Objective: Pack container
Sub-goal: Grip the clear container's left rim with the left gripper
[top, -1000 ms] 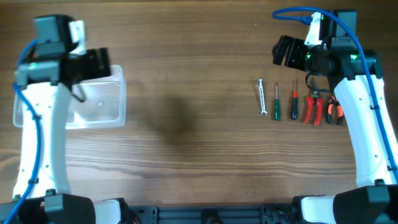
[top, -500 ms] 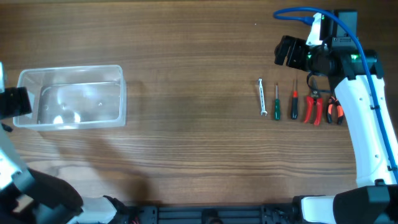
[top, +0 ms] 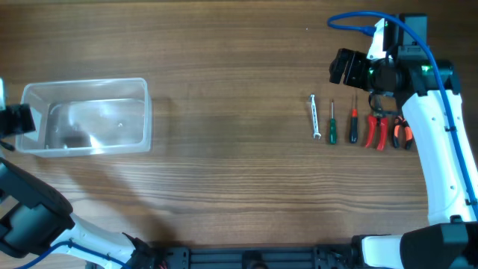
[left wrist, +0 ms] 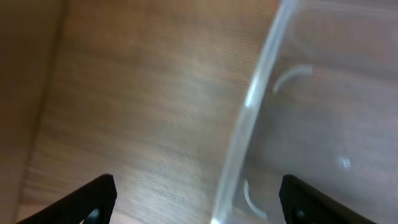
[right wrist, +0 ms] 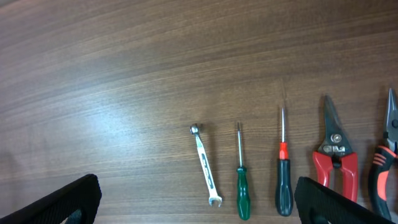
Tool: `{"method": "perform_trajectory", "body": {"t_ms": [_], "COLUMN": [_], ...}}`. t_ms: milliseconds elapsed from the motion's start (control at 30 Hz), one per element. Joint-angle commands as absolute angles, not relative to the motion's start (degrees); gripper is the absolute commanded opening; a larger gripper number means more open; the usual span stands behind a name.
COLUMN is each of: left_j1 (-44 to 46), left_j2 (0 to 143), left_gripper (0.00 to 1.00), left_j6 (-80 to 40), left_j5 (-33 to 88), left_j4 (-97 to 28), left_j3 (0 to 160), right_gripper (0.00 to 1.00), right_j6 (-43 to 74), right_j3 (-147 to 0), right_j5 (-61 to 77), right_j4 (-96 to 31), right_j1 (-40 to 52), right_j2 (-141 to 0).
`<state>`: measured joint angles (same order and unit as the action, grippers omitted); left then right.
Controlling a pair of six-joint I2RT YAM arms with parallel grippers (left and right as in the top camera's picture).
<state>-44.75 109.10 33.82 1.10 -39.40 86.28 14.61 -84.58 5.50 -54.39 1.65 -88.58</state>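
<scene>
The clear plastic container [top: 86,82] stands empty at the left of the table. My left gripper [top: 19,119] is at its left end, open; in the left wrist view [left wrist: 199,208] the container's rim [left wrist: 249,106] runs between the spread fingers [left wrist: 93,199]. My right gripper [top: 345,69] is open and empty, hovering above a row of tools: a small wrench [top: 314,117], a green screwdriver [top: 332,123] and a red-and-black screwdriver [top: 354,119]. In the right wrist view the gripper [right wrist: 199,208] looks down on the wrench [right wrist: 205,165] and both screwdrivers [right wrist: 241,180].
Red-handled snips [top: 376,128] and orange-handled pliers [top: 402,131] lie at the right end of the tool row, close to the right arm. Bare wooden table lies between the container and the tools.
The left arm swung off the container to the table's far left edge, uncovering the container. The right gripper has barely moved.
</scene>
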Motion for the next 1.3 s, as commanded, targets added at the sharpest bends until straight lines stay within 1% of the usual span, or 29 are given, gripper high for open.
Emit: {"method": "perform_trajectory", "body": {"t_ms": [0, 133, 333, 400, 533, 633, 767, 833, 900, 1033, 1167, 1267], "left_j1": [-44.75, -44.75, -44.75, -44.8, -44.8, -44.8, -44.8, -44.8, -44.8, -44.8, -44.8, -44.8], "left_j2": [111.0, 113.12, 114.56, 114.78, 115.7, 116.27, 116.97, 117.03, 117.03, 117.03, 117.03, 117.03], "left_gripper": [0.77, 0.74, 0.73, 0.71, 0.62, 0.58, 0.57, 0.55, 0.49, 0.3, 0.18, 0.04], "left_j6": [38.65, 38.59, 38.87, 39.38, 39.92, 39.94, 40.12, 40.1, 40.12, 40.07, 40.07, 39.79], "left_j5": [7.9, 9.41, 11.14, 13.15, 16.49, 16.49, 16.51, 16.51, 16.51, 16.49, 16.51, 16.51], "left_j4": [-37.39, -37.45, -36.58, -36.12, -35.75, -35.99, -36.12, -36.21, -36.16, -36.71, -37.5, -38.22], "left_j3": [87.24, 87.24, 87.24, 87.24, 87.24, 87.24, 87.24, 87.24, 87.24, 87.24, 87.24, 87.24], "right_gripper": [1.0, 1.0, 1.0, 1.0, 1.0, 1.0, 1.0, 1.0, 1.0, 1.0, 1.0, 1.0], "right_j6": [13.76, 14.7, 16.97, 16.95, 16.95, 16.95, 16.88, 16.82, 16.67, 16.64, 16.53, 16.53], "right_j3": [-85.76, -85.78, -85.76, -85.76, -85.76, -85.76, -85.76, -85.76, -85.76, -85.76, -85.78, -85.76], "right_j5": [4.36, 4.54, 5.19, 5.19, 5.19, 5.17, 5.17, 5.15, 5.15, 5.15, 5.13, 5.13], "right_j4": [-55.07, -55.11, -55.99, -56.38, -57.12, -57.82, -59.18, -59.33, -59.31, -59.09, -58.74, -58.57], "right_j1": [1.41, 1.41, 1.41, 1.41, 1.41, 1.41, 1.41, 1.41, 1.41, 1.41, 1.41, 1.41], "right_j2": [-89.06, -89.06, -89.06, -89.06, -89.06, -89.06, -89.06, -89.06, -89.06, -89.06, -89.06, -89.06]}}
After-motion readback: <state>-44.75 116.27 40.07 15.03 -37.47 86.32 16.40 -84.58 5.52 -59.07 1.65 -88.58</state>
